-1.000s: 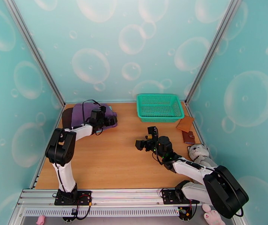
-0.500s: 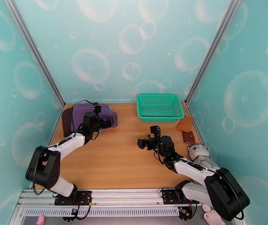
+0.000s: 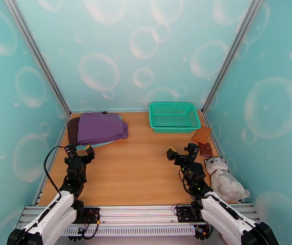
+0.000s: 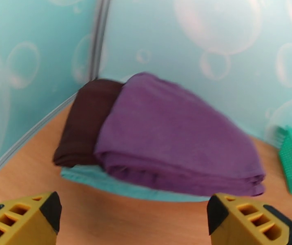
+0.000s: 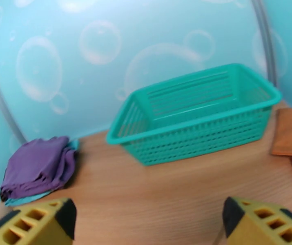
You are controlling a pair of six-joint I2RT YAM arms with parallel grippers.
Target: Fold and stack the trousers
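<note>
On the table (image 3: 125,172), left of the basket (image 3: 174,126) and well apart from it, the trousers (image 3: 101,127) lie folded atop the brown cloth (image 4: 88,115) and teal cloth (image 4: 88,178). I judge stacking done. Left gripper (image 3: 79,150) and right gripper (image 3: 182,151) sit nearer me than the basket, jaws wide apart, empty. Next: no grasp needed; I'd check the pile.

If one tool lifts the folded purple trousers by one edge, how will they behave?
Soft fabric in rounded, layered folds: the trousers would probably sag and unfold. Pushed, they may drag the teal cloth underneath along.
</note>
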